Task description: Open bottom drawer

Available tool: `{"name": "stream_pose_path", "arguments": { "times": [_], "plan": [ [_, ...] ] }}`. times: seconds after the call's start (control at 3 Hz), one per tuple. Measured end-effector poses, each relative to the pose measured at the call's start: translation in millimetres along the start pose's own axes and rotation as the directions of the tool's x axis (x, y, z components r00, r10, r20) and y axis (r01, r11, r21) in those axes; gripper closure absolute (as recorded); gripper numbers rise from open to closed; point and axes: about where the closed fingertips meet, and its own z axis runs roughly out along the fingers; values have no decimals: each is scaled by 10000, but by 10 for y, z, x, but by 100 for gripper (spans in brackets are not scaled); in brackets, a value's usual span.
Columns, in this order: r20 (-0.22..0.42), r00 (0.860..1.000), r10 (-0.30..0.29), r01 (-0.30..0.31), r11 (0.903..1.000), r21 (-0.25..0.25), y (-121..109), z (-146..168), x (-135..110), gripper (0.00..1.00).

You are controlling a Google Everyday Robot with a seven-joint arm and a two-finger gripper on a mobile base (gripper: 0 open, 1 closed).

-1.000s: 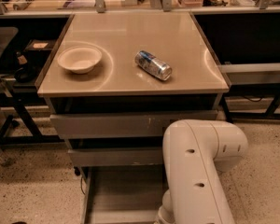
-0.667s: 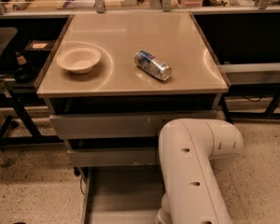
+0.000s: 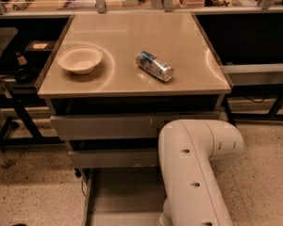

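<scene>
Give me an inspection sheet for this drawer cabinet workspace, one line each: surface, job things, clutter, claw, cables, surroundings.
Surface: beige tabletop, glossy, holding two items.
Job's things: bottom drawer pulled out, shallow grey tray showing; the upper drawer fronts look pushed in.
Clutter: white bowl upright at left; can lying on its side near the middle.
Claw: not in view; only the white arm shows, in front of the drawers at right, running off the bottom edge.
Cables: a dark lead seems to sag under the right-hand bench.
Surroundings: speckled floor; dark benches either side; cluttered shelf behind.
</scene>
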Motion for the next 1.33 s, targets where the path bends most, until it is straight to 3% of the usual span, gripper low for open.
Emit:
{"name": "stream_pose_path", "arguments": {
  "times": [1.0,1.33],
  "plan": [
    [5,9998,204,-204,9998,17,114,24,104,100],
    [207,9990,402,-402,9992,-6,197,18,-20,100]
  ]
}}
